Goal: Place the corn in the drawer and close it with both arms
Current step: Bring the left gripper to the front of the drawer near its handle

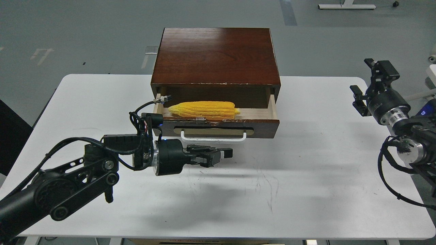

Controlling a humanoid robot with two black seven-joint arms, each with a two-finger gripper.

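The yellow corn lies lengthwise inside the open drawer of the reddish-brown cabinet, pointed end to the left. My left gripper hangs well above the table just in front of the drawer's white handle, pointing right. Its fingers lie together and hold nothing. My right gripper is raised at the table's right edge, well clear of the cabinet, with its fingers apart and empty.
The white table carries only the cabinet. My left arm stretches across the table's front left. Loose cables hang by the right arm.
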